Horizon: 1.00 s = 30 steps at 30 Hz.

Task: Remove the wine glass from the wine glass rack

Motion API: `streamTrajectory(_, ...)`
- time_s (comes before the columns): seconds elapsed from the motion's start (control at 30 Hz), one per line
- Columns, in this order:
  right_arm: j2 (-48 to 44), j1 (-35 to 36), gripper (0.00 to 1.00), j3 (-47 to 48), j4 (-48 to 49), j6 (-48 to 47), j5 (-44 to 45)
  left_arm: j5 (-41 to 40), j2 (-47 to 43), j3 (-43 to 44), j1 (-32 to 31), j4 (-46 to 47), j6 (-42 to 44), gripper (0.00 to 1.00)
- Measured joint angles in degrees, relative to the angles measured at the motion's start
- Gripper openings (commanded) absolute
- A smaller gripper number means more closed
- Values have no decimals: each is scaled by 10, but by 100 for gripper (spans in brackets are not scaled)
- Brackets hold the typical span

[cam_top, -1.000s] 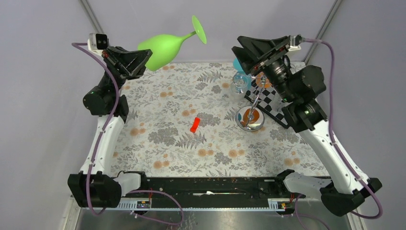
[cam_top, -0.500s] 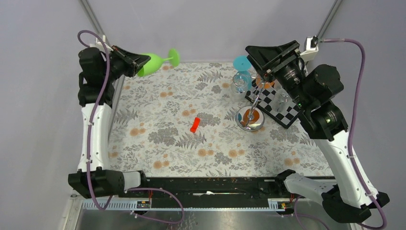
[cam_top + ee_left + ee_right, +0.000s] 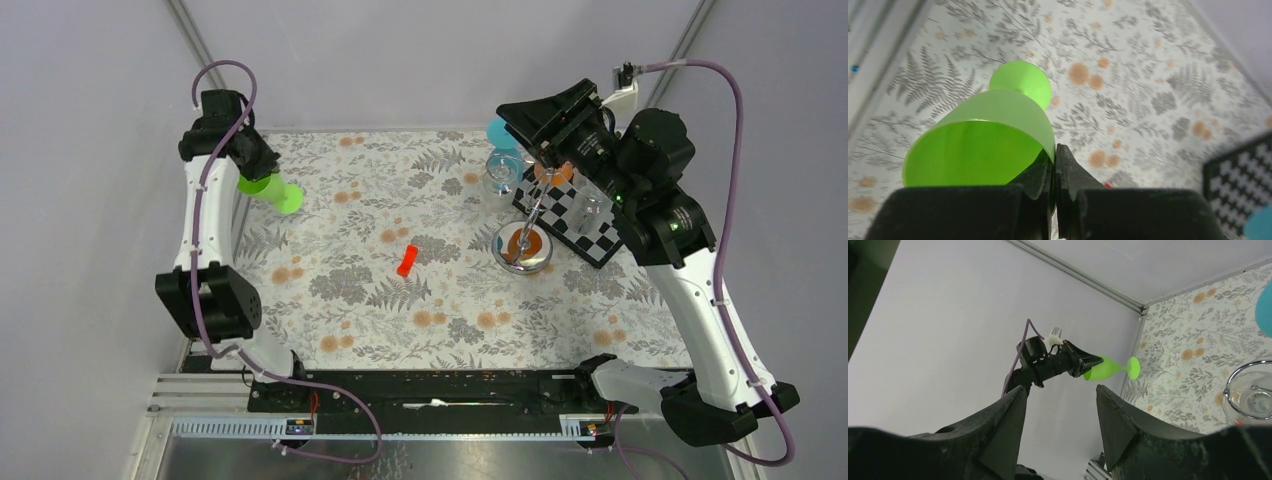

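Note:
My left gripper (image 3: pixel 250 170) is shut on the rim of a green wine glass (image 3: pixel 272 190), held low over the far left of the table with its foot toward the cloth. In the left wrist view the jaws (image 3: pixel 1054 156) pinch the green glass (image 3: pixel 998 125) by its bowl wall. The wine glass rack (image 3: pixel 522 248), a silver stand with a shiny disc base, stands right of centre; a clear glass (image 3: pixel 499 176) and a teal glass (image 3: pixel 499 131) sit by its wire arms. My right gripper (image 3: pixel 518 125) is open and empty above the rack; it also shows in the right wrist view (image 3: pixel 1060 396).
A black-and-white chequered board (image 3: pixel 578 218) lies behind and right of the rack. A small red object (image 3: pixel 406 260) lies mid-table. The right wrist view shows the green glass (image 3: pixel 1108 367) and a rack wire loop (image 3: pixel 1248 395).
My left arm has swung the green glass from high above the back edge down to the table's far left. My right arm has drawn back slightly, its gripper staying open.

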Motion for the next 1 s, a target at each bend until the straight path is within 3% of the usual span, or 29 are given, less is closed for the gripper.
streamTrajectory(0.33, -20, -1, 62, 17, -50, -88, 27, -99, 137, 104, 0, -20, 59, 0)
streamTrajectory(0.63, -42, -2, 62, 21, -74, -144, 52, -102, 211, 122, 0, -22, 91, 0)
streamTrajectory(1.0, -40, -2, 62, 21, -85, -153, 52, -100, 234, 122, 0, -22, 105, 0)
